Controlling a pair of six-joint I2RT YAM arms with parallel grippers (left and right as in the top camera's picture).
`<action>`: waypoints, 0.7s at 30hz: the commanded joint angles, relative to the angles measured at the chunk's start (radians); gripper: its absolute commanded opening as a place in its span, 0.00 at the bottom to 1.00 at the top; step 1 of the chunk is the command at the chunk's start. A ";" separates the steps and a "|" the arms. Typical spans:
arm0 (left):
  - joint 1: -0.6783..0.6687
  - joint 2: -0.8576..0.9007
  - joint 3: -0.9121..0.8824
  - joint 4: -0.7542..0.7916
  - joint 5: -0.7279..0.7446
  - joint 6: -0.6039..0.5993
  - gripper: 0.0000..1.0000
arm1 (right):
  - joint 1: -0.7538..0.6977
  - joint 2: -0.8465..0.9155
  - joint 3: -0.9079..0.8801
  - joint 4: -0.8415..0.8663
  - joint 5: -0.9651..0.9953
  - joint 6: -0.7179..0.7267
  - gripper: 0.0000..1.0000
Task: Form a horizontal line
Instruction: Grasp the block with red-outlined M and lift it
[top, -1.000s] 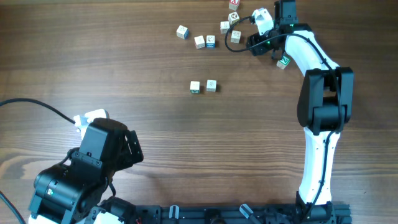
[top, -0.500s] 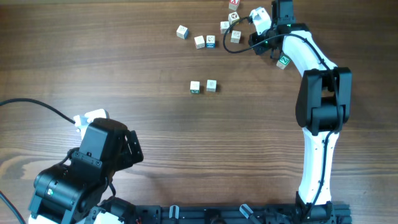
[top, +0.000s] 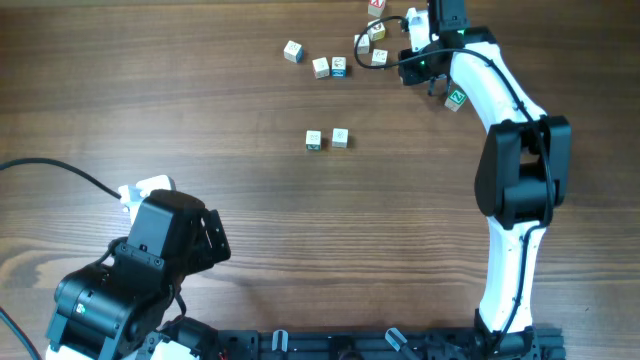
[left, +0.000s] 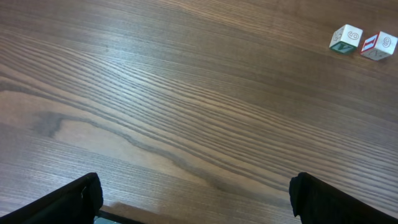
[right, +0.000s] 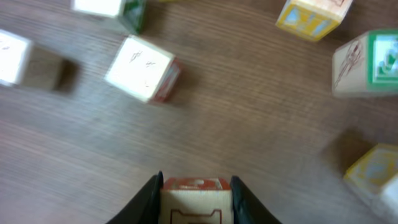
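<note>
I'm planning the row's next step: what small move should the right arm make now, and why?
Probably lift straight up. The right gripper is clamped on a red-marked cube with loose cubes close around it, and it likely belongs beside the right-hand cube of the two-cube row mid-table.

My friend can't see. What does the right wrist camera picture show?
The right gripper pinches a small red-topped block between its two fingers. Beyond it, loose letter blocks lie scattered on the brown wooden table, a little blurry.
</note>
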 joint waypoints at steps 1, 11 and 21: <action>0.008 -0.002 -0.004 0.002 -0.017 -0.010 1.00 | 0.039 -0.058 0.010 -0.074 0.008 0.129 0.13; 0.008 -0.002 -0.005 0.001 -0.017 -0.010 1.00 | 0.132 -0.063 0.010 -0.212 0.115 0.265 0.13; 0.008 -0.002 -0.005 0.001 -0.017 -0.011 1.00 | 0.136 -0.069 0.010 -0.257 0.127 0.391 0.10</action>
